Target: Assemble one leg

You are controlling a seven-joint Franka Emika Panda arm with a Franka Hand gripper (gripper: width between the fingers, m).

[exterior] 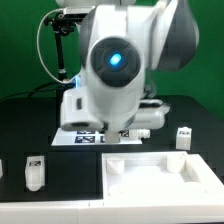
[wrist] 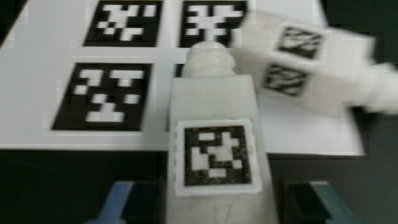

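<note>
1. While the bulky white-and-grey robot arm (exterior: 115, 60) fills the exterior view, it hides the gripper, so nothing about the jaws can be told from this side. Beneath it, on the black desk (exterior: 20, 130), lies the flat white marker board (exterior: 85, 138). A broad white tabletop panel (exterior: 150, 172) sits nearest the camera. A small white tagged part (exterior: 35, 172) stands toward the exterior view's left and another such part (exterior: 183, 137) toward its right, both well apart from the arm.

2. In the wrist view, a long white plastic leg with a rounded tip (wrist: 214, 120) lies lengthwise between the fingers (wrist: 132, 200) of the gripper (wrist: 217, 200), partly over the marker board. A thin dark gap shows on each side of the leg, yet the jaws seem to be closed on it, though the picture is blurred. A second white leg (wrist: 294, 60) lies slanted near the first one's tip; I cannot tell whether they touch.

3. An off-centre grip could twist the leg or let it slip out. Lifting or sliding it could also drag the second leg along, since the two sit so close.

4. No brand or lettering is readable. Only black-and-white square tags show on the marker board and on both legs.
</note>
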